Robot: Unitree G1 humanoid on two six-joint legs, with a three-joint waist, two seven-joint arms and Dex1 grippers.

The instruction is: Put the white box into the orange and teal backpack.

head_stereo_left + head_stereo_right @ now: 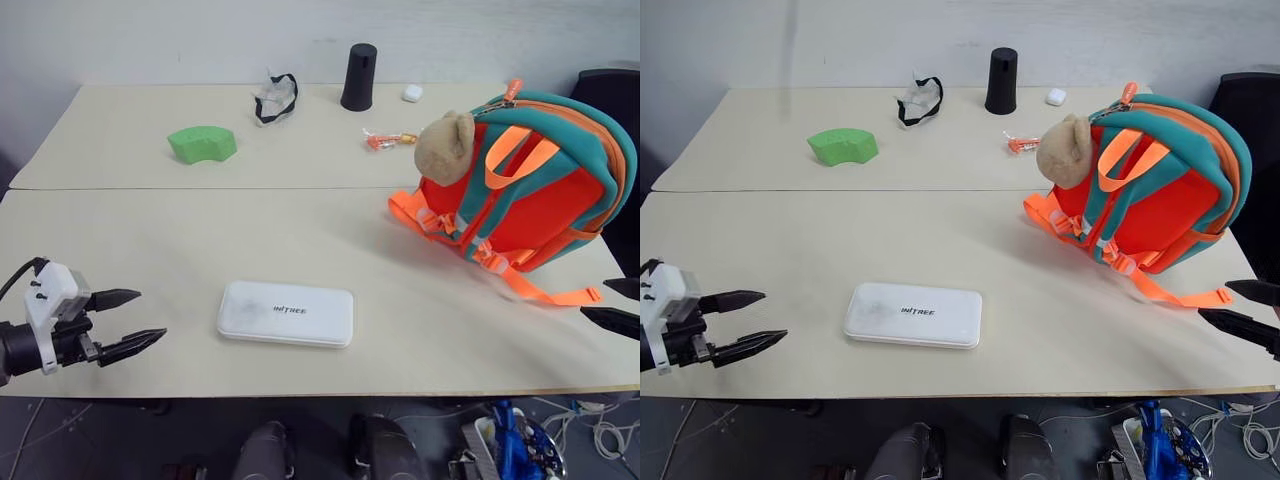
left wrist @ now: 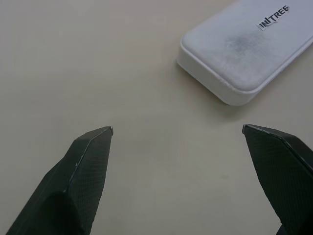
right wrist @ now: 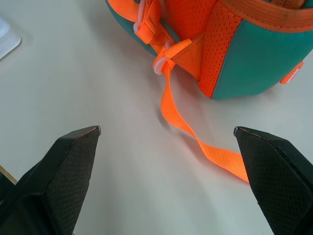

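The white box lies flat near the table's front edge, dark lettering on its lid; the left wrist view has its end ahead of the fingers. My left gripper hovers open to the box's left, nothing between its fingers. The orange and teal backpack stands at the right with a tan teddy bear on it and a loose orange strap trailing on the table. My right gripper is open beside that strap at the far right.
At the back of the table sit a green curved block, a black and white bundle, a black cup, a tiny white rounded object and an orange-wrapped item. Cables lie on the floor below the front edge.
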